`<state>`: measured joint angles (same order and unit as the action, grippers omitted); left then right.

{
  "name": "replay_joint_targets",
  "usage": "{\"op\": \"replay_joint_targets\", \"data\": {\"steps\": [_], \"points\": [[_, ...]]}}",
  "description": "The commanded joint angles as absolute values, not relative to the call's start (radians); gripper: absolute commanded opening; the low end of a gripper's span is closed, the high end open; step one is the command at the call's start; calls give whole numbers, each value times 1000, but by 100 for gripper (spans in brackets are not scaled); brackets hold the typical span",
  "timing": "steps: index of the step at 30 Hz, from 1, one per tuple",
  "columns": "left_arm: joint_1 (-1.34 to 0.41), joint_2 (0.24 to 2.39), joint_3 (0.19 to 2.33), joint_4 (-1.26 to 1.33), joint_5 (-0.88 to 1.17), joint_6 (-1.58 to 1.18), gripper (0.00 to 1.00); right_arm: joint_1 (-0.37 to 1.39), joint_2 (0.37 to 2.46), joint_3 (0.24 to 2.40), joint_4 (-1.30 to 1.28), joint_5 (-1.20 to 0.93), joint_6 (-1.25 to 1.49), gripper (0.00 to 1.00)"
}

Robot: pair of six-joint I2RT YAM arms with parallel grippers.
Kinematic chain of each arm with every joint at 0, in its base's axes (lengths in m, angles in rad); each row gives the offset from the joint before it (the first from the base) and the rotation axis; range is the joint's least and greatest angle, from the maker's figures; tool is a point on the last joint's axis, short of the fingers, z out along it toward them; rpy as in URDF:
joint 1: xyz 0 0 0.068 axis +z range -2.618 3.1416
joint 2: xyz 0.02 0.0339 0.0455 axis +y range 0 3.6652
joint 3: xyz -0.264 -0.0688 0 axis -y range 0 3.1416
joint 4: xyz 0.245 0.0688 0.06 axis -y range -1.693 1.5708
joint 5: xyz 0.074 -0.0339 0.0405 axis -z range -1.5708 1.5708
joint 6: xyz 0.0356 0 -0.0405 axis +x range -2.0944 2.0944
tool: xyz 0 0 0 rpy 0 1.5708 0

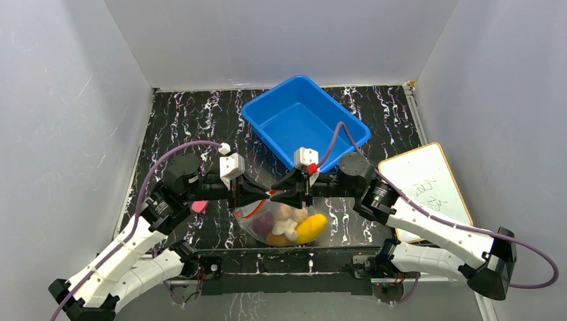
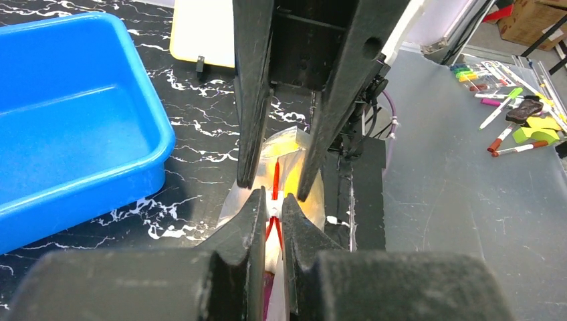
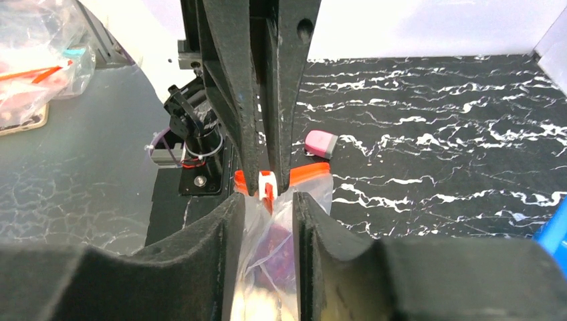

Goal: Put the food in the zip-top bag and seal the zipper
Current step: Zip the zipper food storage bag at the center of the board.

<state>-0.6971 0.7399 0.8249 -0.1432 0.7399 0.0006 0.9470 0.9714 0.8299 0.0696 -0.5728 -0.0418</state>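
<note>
- Clamping the thin red-orange zipper (image 3: 311, 175) at its small white slider (image 3: 266, 179), the left gripper (image 2: 273, 204) has its fingers pressed together on the strip, w/ only a narrow gap showing.
- Facing it tip to tip, the right gripper (image 3: 267, 204) has its jaws apart. Clear film runs btwn its two black fingers (image 3: 220, 254); can't tell whether the pads touch the plastic.
- Both arms reach in from opposite sides and meet over the near-centre of the black, white-veined marbled table (image 1: 194, 120).
- Clear, crinkly plastic zip-top bag (image 1: 249, 221) has its mouth edge up at the fingertips, w/ its body spreading from there toward the near table edge.
- Small toy food (image 1: 289, 226) sits bunched inside the pouch: a yellow oval fruit (image 1: 311, 229), a purple piece (image 1: 264, 221), an orange-brown lump (image 1: 275, 239), plus white and beige bits in the middle.
- Small pink block (image 1: 198, 206) lies on the tabletop outside the pouch, to its left and just beside the left arm.
- Blue plastic bin (image 1: 301, 120), rectangular and set at an angle, stands beyond the grippers toward the far wall, apart from the pouch.
- White writing board w/ a wooden frame (image 1: 421, 184) lies at the table's right edge, faint handwriting on it, its near part under the right arm.
</note>
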Motion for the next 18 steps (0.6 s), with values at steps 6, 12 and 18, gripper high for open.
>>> {"op": "replay_joint_targets", "data": {"steps": [6,12,18], "points": [[-696,741,868,-145,786,16,0,945,1016,909,63,-579,-72,0],[-696,714,840,-190,730,35,0,944,925,837,171,-478,-51,0],[-696,738,864,-252,716,74,0,945,895,822,174,-459,-50,0]]}}
